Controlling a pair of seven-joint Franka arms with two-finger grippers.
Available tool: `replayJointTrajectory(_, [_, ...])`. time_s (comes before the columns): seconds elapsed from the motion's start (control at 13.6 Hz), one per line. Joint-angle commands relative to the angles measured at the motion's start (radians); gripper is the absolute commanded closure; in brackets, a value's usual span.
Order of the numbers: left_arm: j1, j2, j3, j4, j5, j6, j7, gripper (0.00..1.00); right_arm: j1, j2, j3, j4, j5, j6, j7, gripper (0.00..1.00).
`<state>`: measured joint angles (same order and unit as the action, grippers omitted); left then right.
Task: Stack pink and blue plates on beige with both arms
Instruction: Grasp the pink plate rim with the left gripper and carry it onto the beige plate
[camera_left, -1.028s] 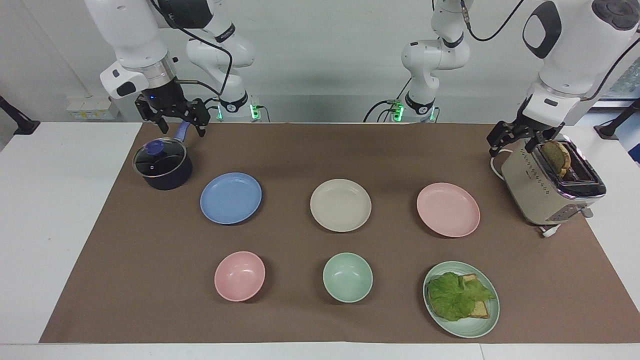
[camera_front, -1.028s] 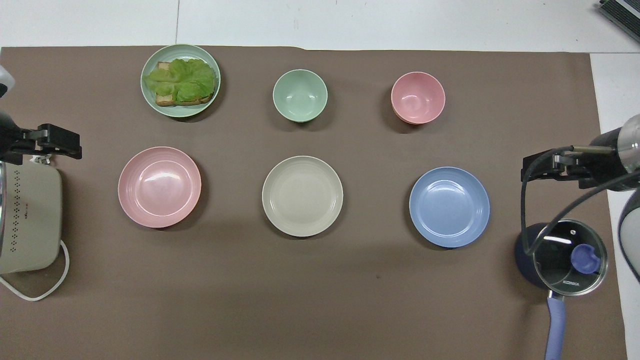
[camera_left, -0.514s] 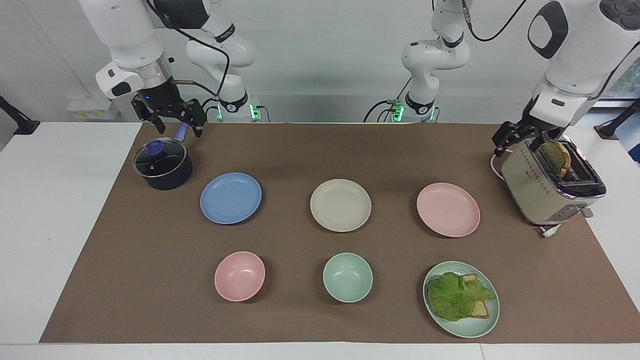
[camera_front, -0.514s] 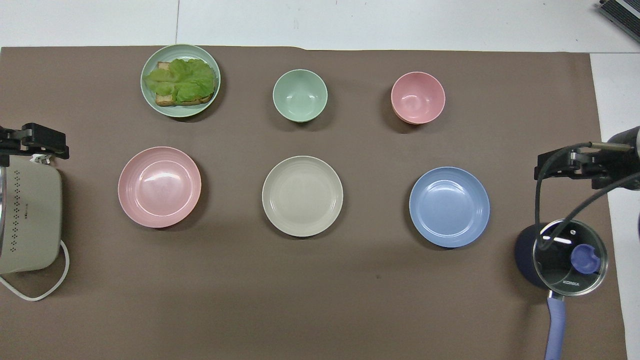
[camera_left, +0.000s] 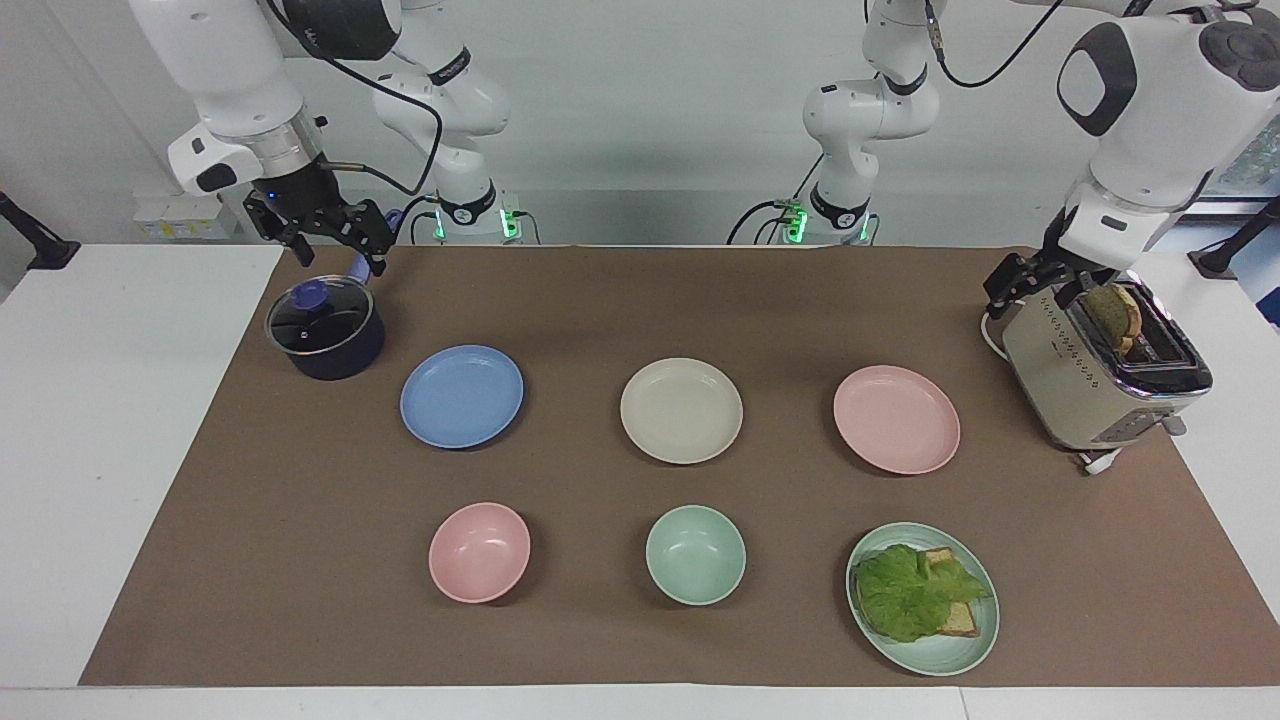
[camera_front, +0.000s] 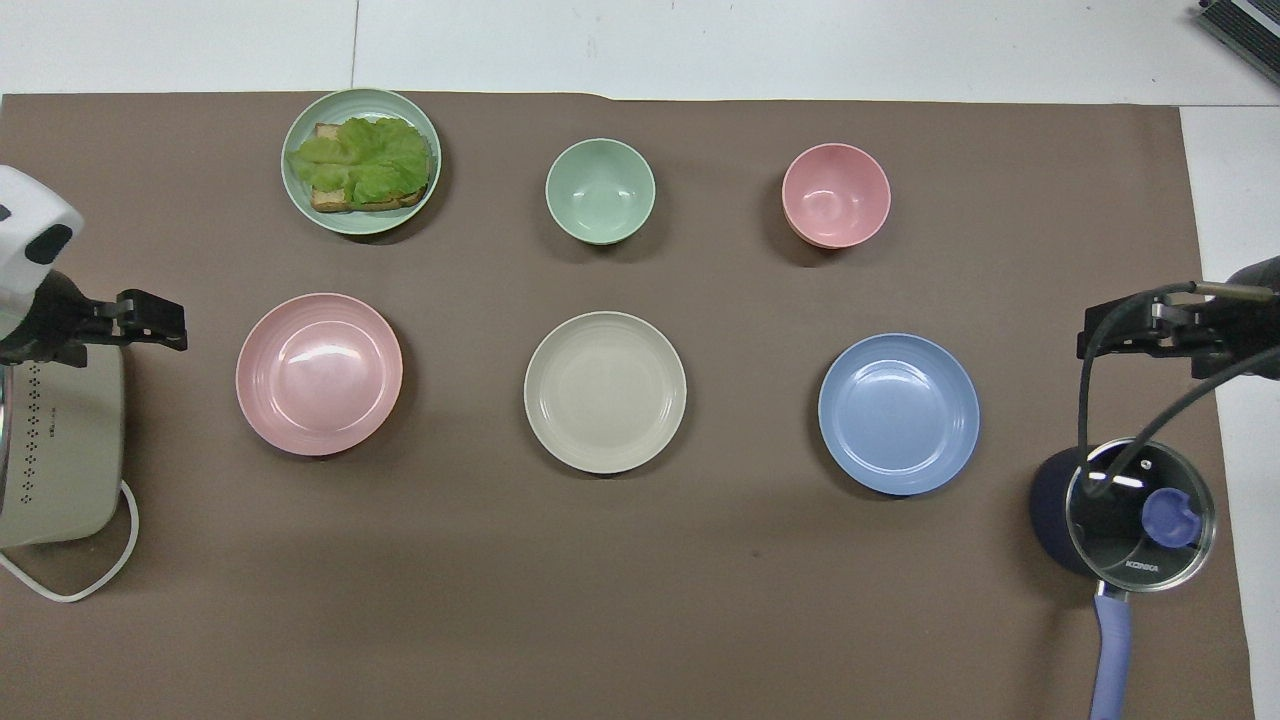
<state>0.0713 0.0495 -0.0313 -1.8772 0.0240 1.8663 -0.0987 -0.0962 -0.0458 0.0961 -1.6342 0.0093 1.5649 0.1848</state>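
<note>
Three plates lie in a row on the brown mat. The beige plate (camera_left: 681, 410) (camera_front: 605, 392) is in the middle. The blue plate (camera_left: 461, 396) (camera_front: 898, 413) is toward the right arm's end and the pink plate (camera_left: 896, 419) (camera_front: 319, 373) toward the left arm's end. All three are bare and apart from each other. My right gripper (camera_left: 340, 258) (camera_front: 1092, 340) hangs open and empty near the saucepan. Over the toaster's edge, my left gripper (camera_left: 1026, 293) (camera_front: 165, 326) is open too, holding nothing.
A dark saucepan with a glass lid (camera_left: 325, 330) stands beside the blue plate. A cream toaster (camera_left: 1090, 385) with a slice of toast in it stands beside the pink plate. Farther from the robots are a pink bowl (camera_left: 479, 552), a mint bowl (camera_left: 695, 555) and a mint plate (camera_left: 940, 660) with lettuce on toast.
The right gripper has drifted toward its end of the table, away from the blue plate. The left gripper has shifted slightly over the toaster. No plate has moved.
</note>
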Motion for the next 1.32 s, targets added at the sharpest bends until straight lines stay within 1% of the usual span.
replayJointTrajectory(0.0, [0.039, 0.051, -0.007, -0.118, -0.013, 0.117, -0.006, 0.0, -0.008, -0.003, 0.007, -0.003, -0.003, -0.006, -0.025, 0.0])
replayJointTrajectory(0.29, [0.025, 0.108, -0.009, -0.232, -0.013, 0.334, -0.007, 0.0, -0.01, -0.002, 0.005, -0.003, -0.003, -0.005, -0.024, 0.0])
replayJointTrajectory(0.51, [0.022, 0.15, -0.009, -0.24, -0.021, 0.355, -0.03, 0.0, -0.008, -0.002, 0.007, -0.003, -0.003, -0.005, -0.025, 0.0])
replayJointTrajectory(0.66, [0.021, 0.15, -0.01, -0.244, -0.022, 0.34, -0.071, 0.0, -0.008, -0.003, 0.007, -0.003, -0.003, -0.009, -0.025, 0.0])
replayJointTrajectory(0.73, [0.021, 0.15, -0.01, -0.241, -0.022, 0.323, -0.075, 0.33, -0.008, -0.003, 0.007, -0.003, -0.003, -0.017, -0.025, 0.0])
replayJointTrajectory(0.81, [0.022, 0.15, -0.012, -0.237, -0.022, 0.317, -0.073, 0.75, -0.008, -0.003, 0.007, -0.003, -0.003, -0.008, -0.025, 0.0])
replayJointTrajectory(0.88, [0.022, 0.151, -0.01, -0.235, -0.022, 0.317, -0.07, 1.0, -0.01, -0.003, 0.007, -0.003, -0.003, -0.008, -0.025, 0.0])
replayJointTrajectory(1.1, [0.021, 0.151, -0.01, -0.231, -0.022, 0.312, -0.069, 1.0, -0.01, -0.003, 0.005, -0.003, -0.003, -0.005, -0.021, 0.0])
replayJointTrajectory(1.25, [0.022, 0.151, -0.012, -0.206, -0.022, 0.263, -0.061, 1.0, -0.008, -0.003, 0.007, -0.003, -0.003, -0.006, -0.024, 0.0])
